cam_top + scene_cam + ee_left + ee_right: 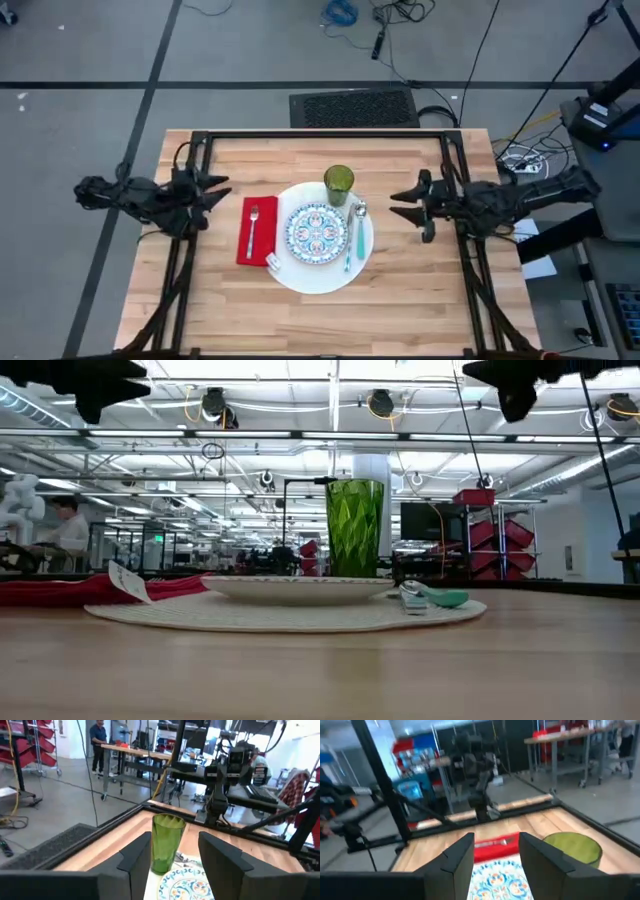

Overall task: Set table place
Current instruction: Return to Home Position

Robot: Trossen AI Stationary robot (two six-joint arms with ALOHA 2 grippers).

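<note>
The green tumbler (pixel 338 184) is the one tall obstacle, standing at the far rim of the white round plate (pixel 318 282). The red napkin (pixel 258 229) lies flat just beside the plate, toward my left gripper (pixel 220 195). Bare table (pixel 420 300) lies open along the near edge (the far strip too), and between the plate and my right gripper (pixel 400 207).
</note>
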